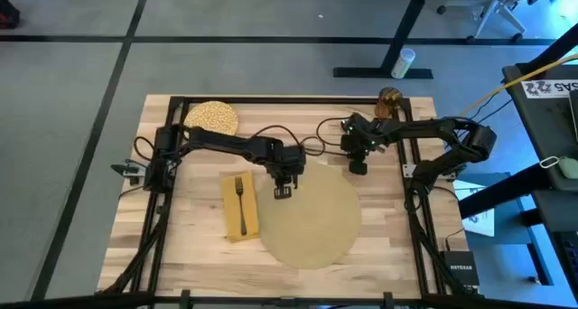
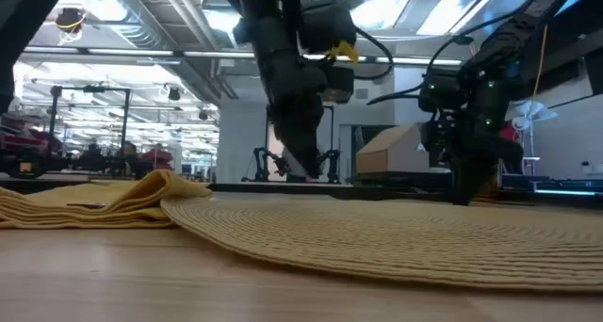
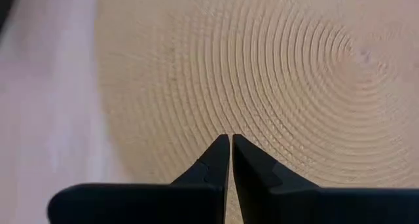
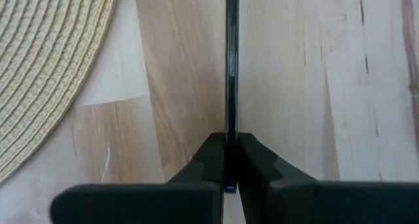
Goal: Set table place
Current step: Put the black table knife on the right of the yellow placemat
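The right pincer (image 4: pixel 228 160) is clamped on a thin dark utensil (image 4: pixel 230 60) over bare table (image 4: pixel 308 86), at the placemat's (image 1: pixel 310 217) one o'clock. The left pincer (image 3: pixel 230 152), nearly closed and empty, hovers over the placemat's ten o'clock edge. The fork (image 1: pixel 241 201) lies on the napkin (image 1: pixel 231 220) at nine o'clock.

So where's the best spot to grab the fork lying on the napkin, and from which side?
Probably the fork by its slim handle, from straight above: it lies flat on the napkin, tines toward the table's far edge, fingers closing across its width.
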Action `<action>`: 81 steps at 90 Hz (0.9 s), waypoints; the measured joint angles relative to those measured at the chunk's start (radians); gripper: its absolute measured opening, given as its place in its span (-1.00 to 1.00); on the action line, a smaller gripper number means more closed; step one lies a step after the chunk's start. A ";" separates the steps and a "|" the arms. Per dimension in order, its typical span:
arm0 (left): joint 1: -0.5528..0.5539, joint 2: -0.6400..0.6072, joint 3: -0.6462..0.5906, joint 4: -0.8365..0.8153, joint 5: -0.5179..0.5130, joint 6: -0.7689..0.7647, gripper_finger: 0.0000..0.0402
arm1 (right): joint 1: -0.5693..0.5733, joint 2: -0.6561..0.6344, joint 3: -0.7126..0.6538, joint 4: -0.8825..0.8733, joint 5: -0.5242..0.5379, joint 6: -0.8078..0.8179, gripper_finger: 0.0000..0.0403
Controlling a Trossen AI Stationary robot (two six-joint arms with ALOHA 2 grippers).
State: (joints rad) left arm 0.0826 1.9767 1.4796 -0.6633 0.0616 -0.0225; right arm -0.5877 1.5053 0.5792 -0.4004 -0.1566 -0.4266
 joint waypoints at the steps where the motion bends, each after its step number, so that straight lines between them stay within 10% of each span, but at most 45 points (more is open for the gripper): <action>1: 0.000 -0.005 0.000 0.000 0.000 0.000 -0.99 | 0.000 -0.003 -0.001 0.001 0.000 0.000 -0.99; 40: -0.019 -0.178 0.001 0.074 0.005 -0.015 -0.99 | 0.034 -0.213 -0.011 -0.165 -0.055 0.078 -1.00; 81: -0.020 -0.184 -0.002 0.151 -0.018 -0.025 -0.99 | 0.437 -0.475 -0.085 -0.267 -0.141 0.579 -1.00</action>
State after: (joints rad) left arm 0.0624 1.7931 1.4779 -0.5123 0.0433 -0.0475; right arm -0.1503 1.0307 0.4942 -0.6678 -0.2978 0.1529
